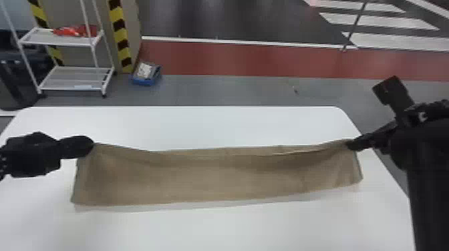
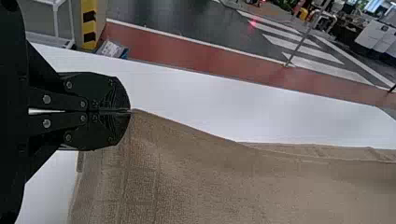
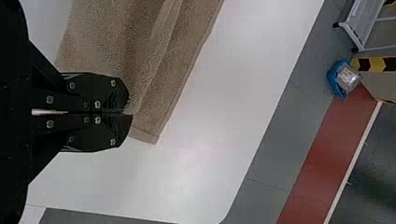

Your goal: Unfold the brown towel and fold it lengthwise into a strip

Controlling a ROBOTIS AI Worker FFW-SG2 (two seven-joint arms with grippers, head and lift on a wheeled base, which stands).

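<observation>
We have the brown towel (image 1: 213, 177) stretched out long across the white table (image 1: 220, 127) — its upper corners pinched, one at each end, by our two grippers. Our left gripper (image 1: 92, 146) has its fingers pressed together on the corner at the left end, and our right gripper (image 1: 350, 145) clamps the right-end corner just as tightly — the towel's top edge dipping a little between them.

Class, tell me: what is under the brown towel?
The white table shows around the brown towel and presumably continues beneath it; whatever the cloth covers cannot be seen.
</observation>
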